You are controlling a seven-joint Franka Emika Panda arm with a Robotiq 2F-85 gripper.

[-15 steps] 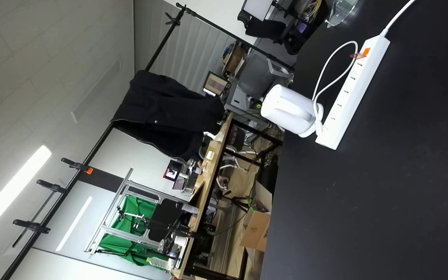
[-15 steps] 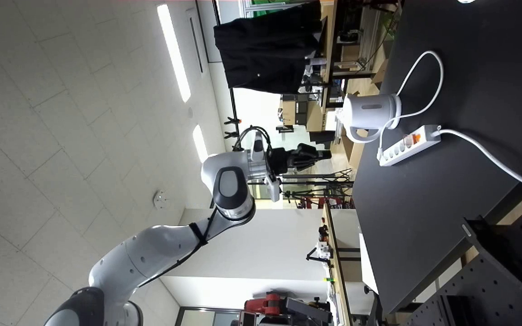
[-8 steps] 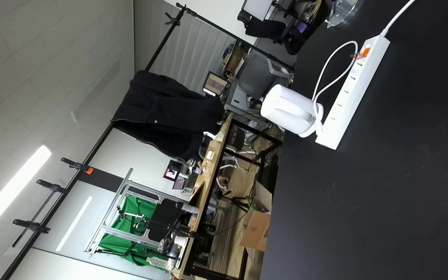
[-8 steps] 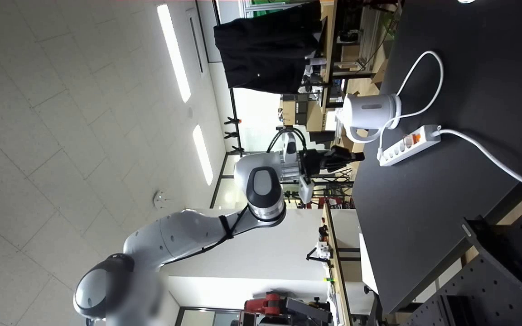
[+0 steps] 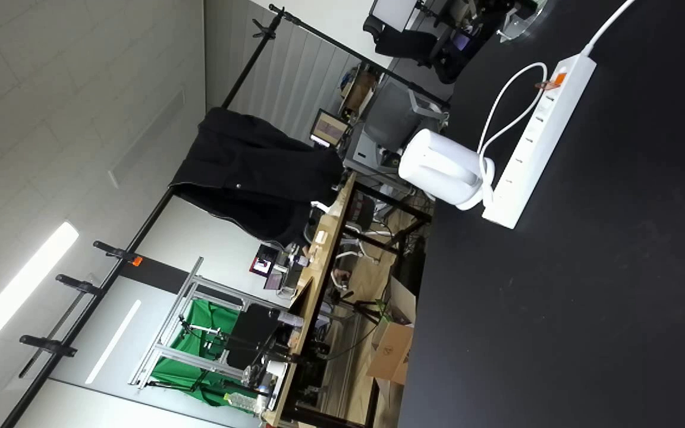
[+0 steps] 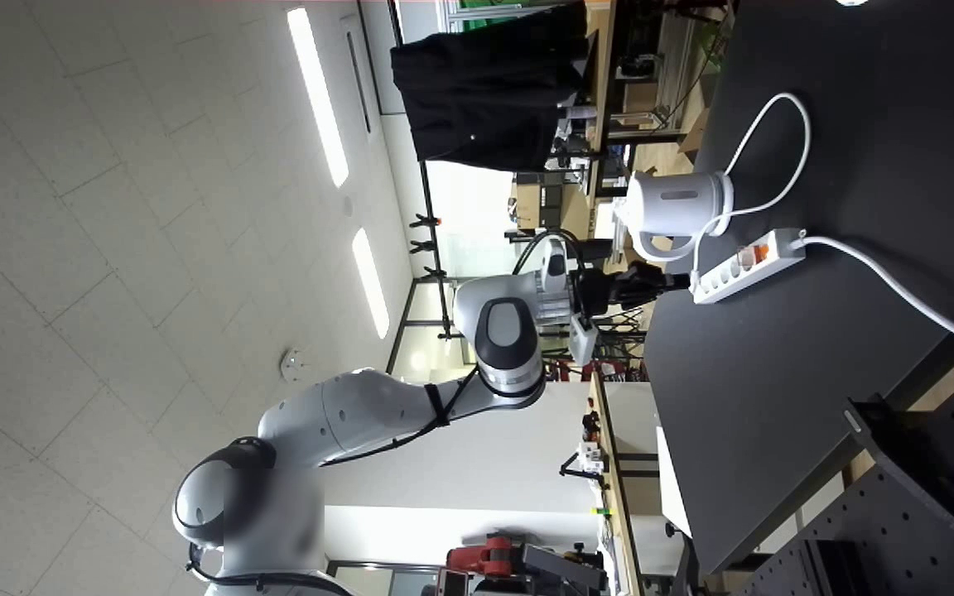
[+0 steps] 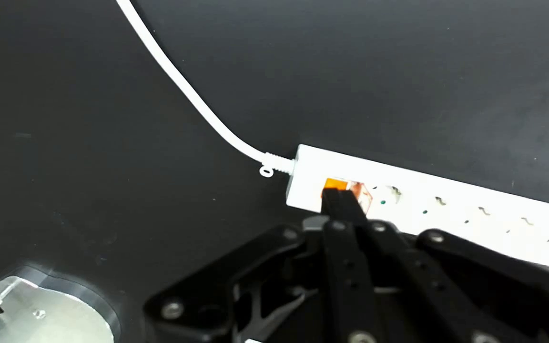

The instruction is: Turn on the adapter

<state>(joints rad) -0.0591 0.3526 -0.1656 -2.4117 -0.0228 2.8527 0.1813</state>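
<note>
A power strip (image 7: 410,209) lies on the tabletop (image 7: 398,85). In the wrist view, its power cord (image 7: 176,75) leaves the left end toward the upper left; next to that end is the switch (image 7: 335,183), then a row of sockets (image 7: 477,214) running right. The end effector (image 7: 342,196) extends up from the lower edge, fingertips (image 7: 330,204) in front of the switch; whether they touch cannot be told. A partly cropped object (image 7: 50,312) sits at lower left. In both exterior views, turned sideways, a kettle (image 6: 680,205) stands upright on the tabletop just beside the strip, its lead (image 6: 807,136) looping to the strip's end away from the switch.
</note>
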